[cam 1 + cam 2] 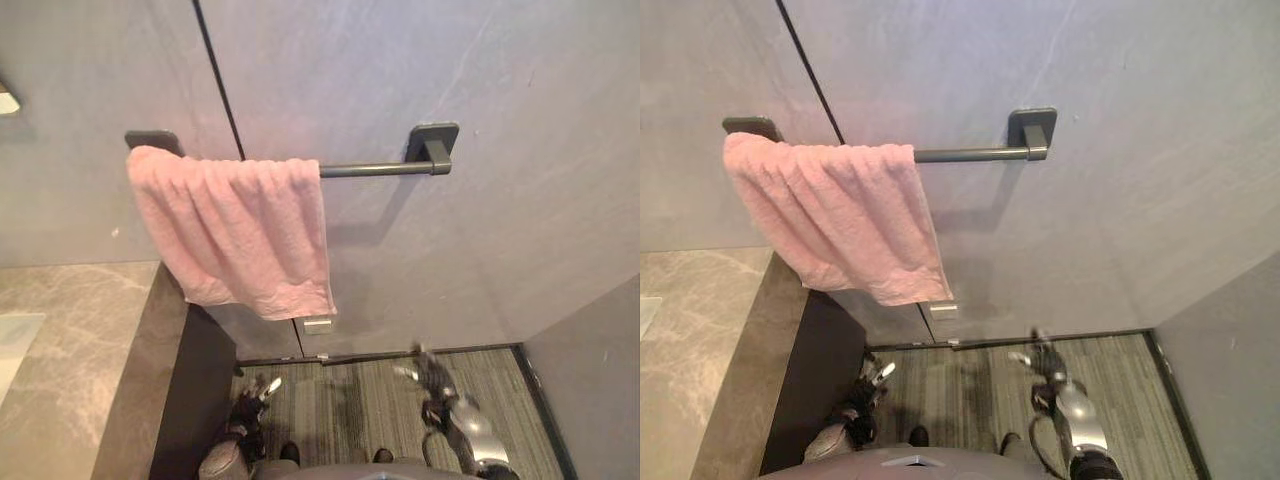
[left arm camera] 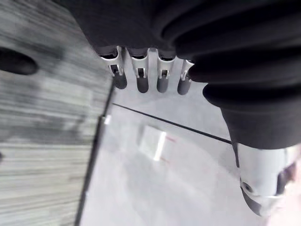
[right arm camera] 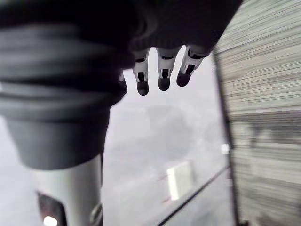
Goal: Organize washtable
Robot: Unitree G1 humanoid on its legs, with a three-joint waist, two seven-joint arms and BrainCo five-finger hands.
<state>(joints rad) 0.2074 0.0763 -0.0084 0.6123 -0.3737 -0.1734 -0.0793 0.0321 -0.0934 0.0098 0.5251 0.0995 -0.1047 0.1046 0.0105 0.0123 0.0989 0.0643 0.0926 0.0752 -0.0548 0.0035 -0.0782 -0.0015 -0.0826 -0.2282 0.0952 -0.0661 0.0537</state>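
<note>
Towel (image 1: 232, 228) is hanging pink over the level rail's (image 1: 385, 169) left end, draping downward. Left hand (image 1: 250, 403) and right hand (image 1: 432, 373) are dangling low, fingers relaxed, empty.

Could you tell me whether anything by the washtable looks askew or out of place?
The pink towel is bunched at the left end of the dark wall bar, leaving the right part bare. It is wrinkled, and its lower edge slants down to the right.
</note>
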